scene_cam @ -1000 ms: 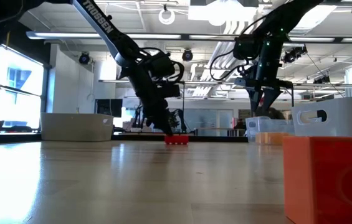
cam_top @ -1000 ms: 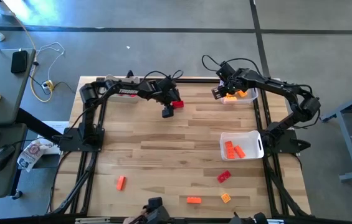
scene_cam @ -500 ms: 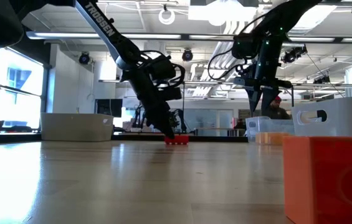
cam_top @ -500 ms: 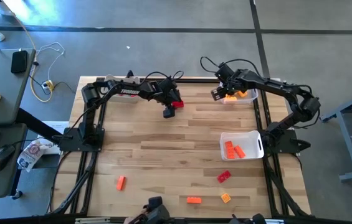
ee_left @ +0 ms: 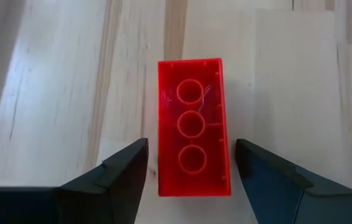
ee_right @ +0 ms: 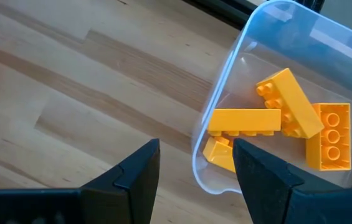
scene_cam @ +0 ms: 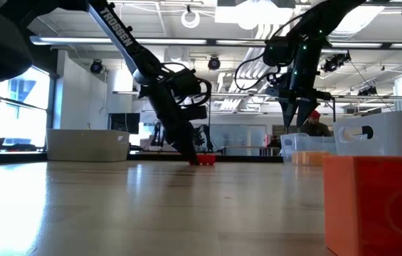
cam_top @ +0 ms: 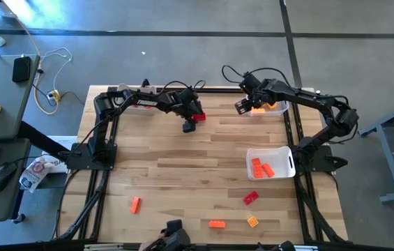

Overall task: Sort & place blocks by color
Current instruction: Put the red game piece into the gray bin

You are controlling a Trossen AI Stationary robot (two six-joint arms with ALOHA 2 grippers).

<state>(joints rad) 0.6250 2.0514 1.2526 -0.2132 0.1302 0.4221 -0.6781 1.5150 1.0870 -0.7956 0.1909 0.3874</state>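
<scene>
Left gripper (ee_left: 188,171) spread wide, straddling red brick (ee_left: 192,142); brick's long axis runs parallel to fingers, long sides unobstructed for closing.

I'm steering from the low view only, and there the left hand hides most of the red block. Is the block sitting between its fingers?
Observer: Yes. The left wrist view shows the red block lying between the open fingers of the left hand, with a gap on each side, so it is not gripped.
Operator: Which way up is it lying?
Observer: Its hollow underside faces up toward the wrist camera.
Operator: And the right hand, is it carrying anything?
Observer: No. The right hand is open and empty, at the rim of the clear bin, which holds yellow blocks.
</scene>
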